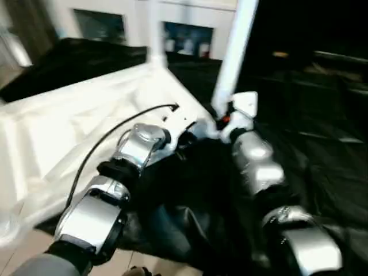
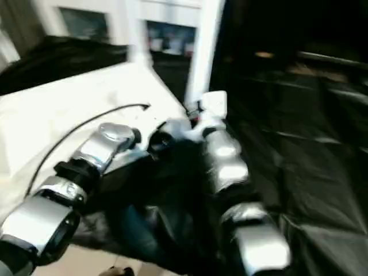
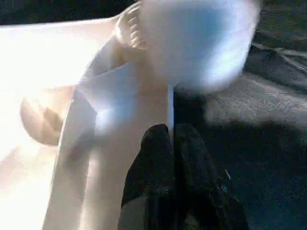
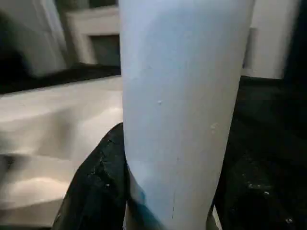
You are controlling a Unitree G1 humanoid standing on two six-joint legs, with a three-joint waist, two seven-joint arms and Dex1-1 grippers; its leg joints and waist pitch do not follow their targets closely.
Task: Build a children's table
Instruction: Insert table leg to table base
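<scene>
leg [image 1: 234, 54] top cut off by edge, tabletop [image 1: 69, 132] motion-blurred

I see smooth white plastic on tabletop [image 1: 69, 132] & leg [image 4: 184, 110]; black cloth [image 1: 322, 144] looks creased w/ slight sheen

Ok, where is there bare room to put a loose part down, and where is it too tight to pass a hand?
Bare black sheet lies open on the right gripper's outer side. The ribbed underside of the tabletop is free toward the robot's left. Crowded: the near corner of the tabletop, where the leg stands in the right gripper and the shut left gripper sits beside it.
</scene>
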